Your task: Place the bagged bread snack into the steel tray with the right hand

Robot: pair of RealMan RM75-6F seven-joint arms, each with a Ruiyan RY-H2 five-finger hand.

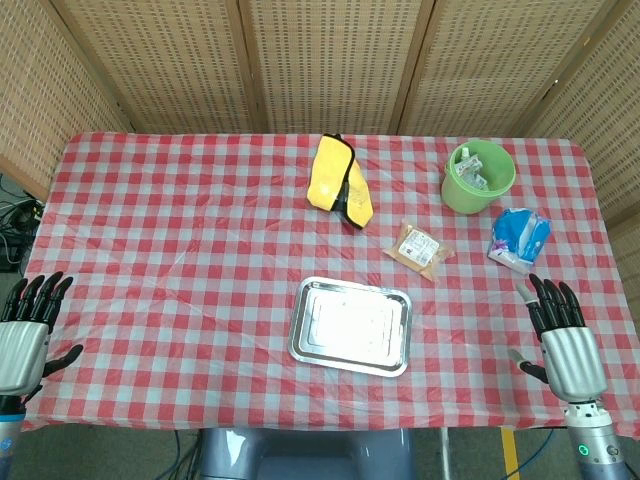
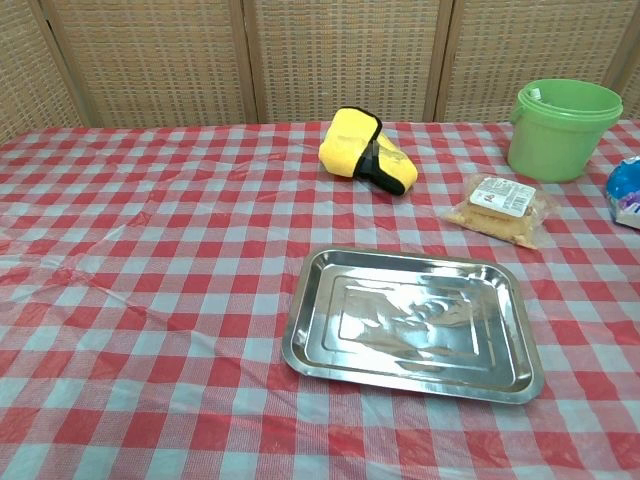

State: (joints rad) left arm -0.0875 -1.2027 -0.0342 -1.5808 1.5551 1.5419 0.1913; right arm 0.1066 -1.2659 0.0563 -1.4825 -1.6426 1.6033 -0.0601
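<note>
The bagged bread snack (image 1: 419,247) (image 2: 501,208), a clear bag of tan pieces with a white label, lies flat on the checked cloth right of centre. The empty steel tray (image 1: 351,326) (image 2: 414,322) sits nearer the front, left of the bag. My right hand (image 1: 566,343) hovers at the table's front right corner, fingers straight and apart, holding nothing, well clear of the bag. My left hand (image 1: 27,330) is at the front left edge, fingers also spread and empty. Neither hand shows in the chest view.
A yellow and black cloth bundle (image 1: 338,181) (image 2: 366,149) lies at the back centre. A green bucket (image 1: 478,176) (image 2: 563,127) holding small items stands back right. A blue and white packet (image 1: 519,239) (image 2: 626,192) lies right of the snack.
</note>
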